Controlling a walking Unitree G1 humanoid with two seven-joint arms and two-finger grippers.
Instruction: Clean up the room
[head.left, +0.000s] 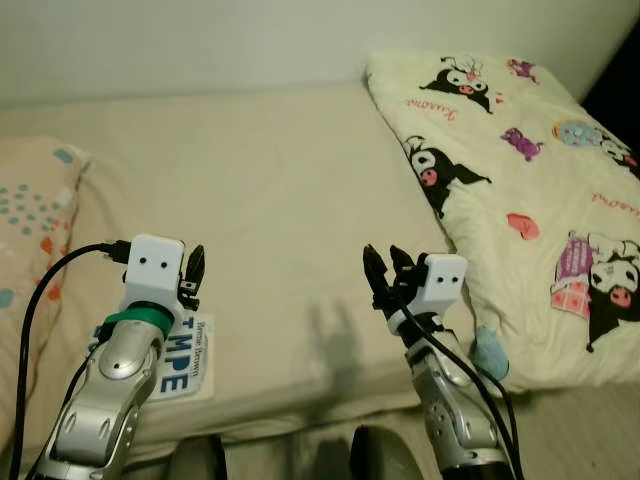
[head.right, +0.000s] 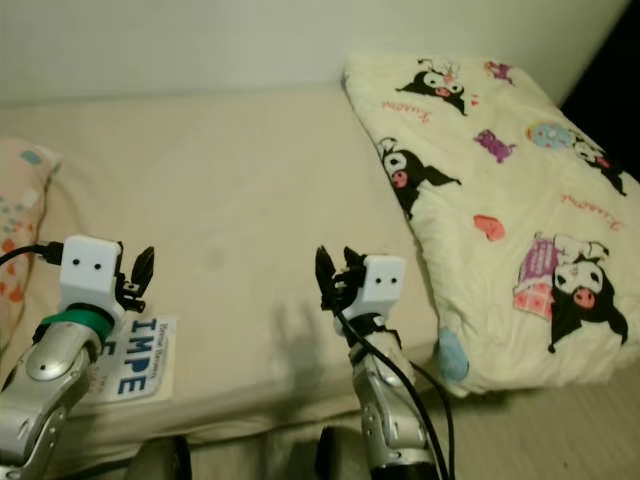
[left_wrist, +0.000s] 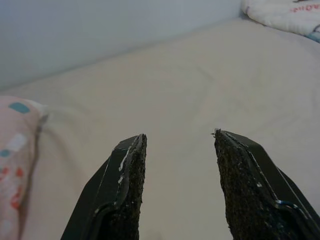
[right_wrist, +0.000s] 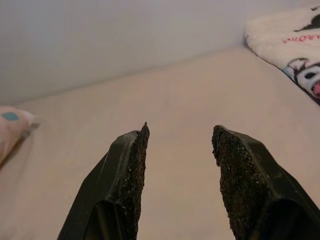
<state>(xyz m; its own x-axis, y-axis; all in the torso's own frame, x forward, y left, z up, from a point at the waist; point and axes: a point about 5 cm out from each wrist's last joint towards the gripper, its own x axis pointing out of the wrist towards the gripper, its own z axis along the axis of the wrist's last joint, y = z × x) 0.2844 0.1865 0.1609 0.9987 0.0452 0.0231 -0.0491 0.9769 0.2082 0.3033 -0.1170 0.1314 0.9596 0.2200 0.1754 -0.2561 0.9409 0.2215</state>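
Observation:
A beige bed (head.left: 260, 200) lies before me. Near its front left edge rests a white book with blue letters (head.left: 190, 365), partly hidden under my left arm. My left gripper (head.left: 195, 272) is held well above the book's far end, open and holding nothing; its black fingers (left_wrist: 125, 185) frame bare sheet. My right gripper (head.left: 385, 275) is held over the bed's front edge at centre right, open and empty, its fingers (right_wrist: 240, 180) pointing across the mattress. A folded cream blanket with cartoon prints (head.left: 520, 190) covers the bed's right side.
A pink pillow with teal and orange dots (head.left: 30, 230) lies at the left end of the bed. A pale wall (head.left: 200, 40) runs behind the bed. Black cables trail from both wrists. My two dark feet (head.left: 290, 455) show below the bed's front edge.

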